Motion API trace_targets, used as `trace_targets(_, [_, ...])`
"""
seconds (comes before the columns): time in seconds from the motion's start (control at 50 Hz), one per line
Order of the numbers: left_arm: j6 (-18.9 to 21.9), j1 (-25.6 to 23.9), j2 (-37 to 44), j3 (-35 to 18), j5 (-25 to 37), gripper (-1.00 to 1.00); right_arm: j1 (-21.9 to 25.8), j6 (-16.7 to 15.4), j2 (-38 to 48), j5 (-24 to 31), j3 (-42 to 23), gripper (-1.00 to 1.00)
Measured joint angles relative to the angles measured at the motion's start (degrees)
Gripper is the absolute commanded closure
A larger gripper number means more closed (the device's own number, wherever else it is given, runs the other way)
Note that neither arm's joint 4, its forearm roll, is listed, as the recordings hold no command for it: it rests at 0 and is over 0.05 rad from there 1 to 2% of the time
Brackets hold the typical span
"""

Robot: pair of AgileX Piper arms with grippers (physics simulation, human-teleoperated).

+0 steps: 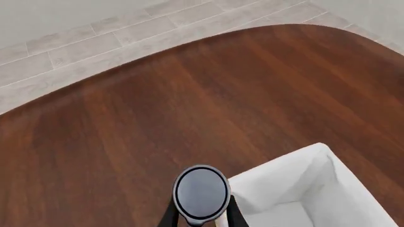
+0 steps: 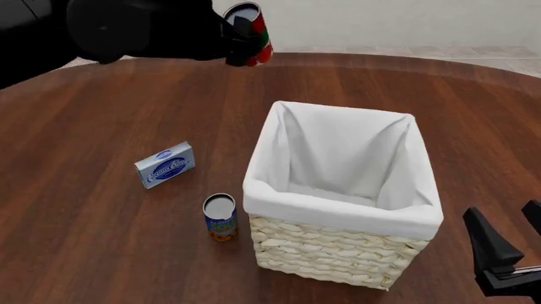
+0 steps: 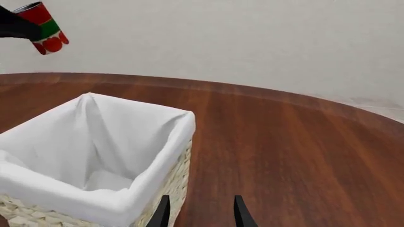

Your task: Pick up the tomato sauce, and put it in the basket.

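Note:
The tomato sauce is a small can with a red label, a green band and a silver-grey top. My left gripper is shut on it and holds it high in the air, beyond the basket's far left corner. The can's top shows at the bottom middle of the left wrist view, and the can shows in the right wrist view. The basket is pale wicker with white lining and stands at the table's middle right; it shows in both wrist views. My right gripper is open and empty, low beside the basket's near right corner.
A can with a blue and orange label stands just left of the basket's front. A small blue and white box lies further left. The brown round table has a curved far edge.

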Motion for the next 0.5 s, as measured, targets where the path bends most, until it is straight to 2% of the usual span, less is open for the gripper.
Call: trace_targets(0.5, [-1.4,-11.0,2.7,-5.2,3.1,1.00,0.0,0.0,-0.6,0.6,0.0,-1.00])
